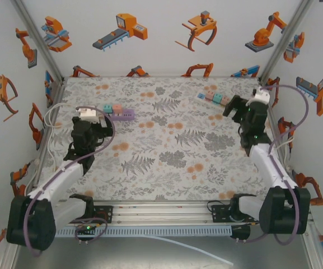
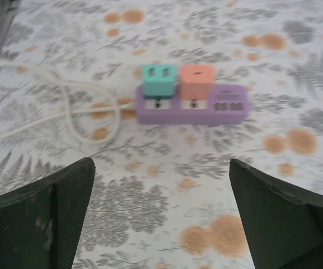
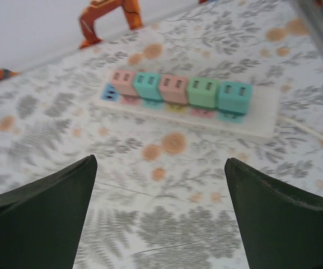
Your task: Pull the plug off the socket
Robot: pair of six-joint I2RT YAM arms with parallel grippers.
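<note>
Purple socket strip (image 2: 228, 109) lies at 12 o'clock from the left gripper (image 2: 161, 165) and carries a teal plug (image 2: 159, 80) and a salmon plug (image 2: 197, 81) side by side. The fingers of this gripper stand wide and hold nothing. The right gripper (image 3: 160, 162), also spread and empty, has a white strip (image 3: 259, 120) with five plugs (image 3: 175, 89) at its 12 o'clock. I see this risk: the plugs stand tight together, so the fingers may catch two, or the loose strip may lift together with the plug.
</note>
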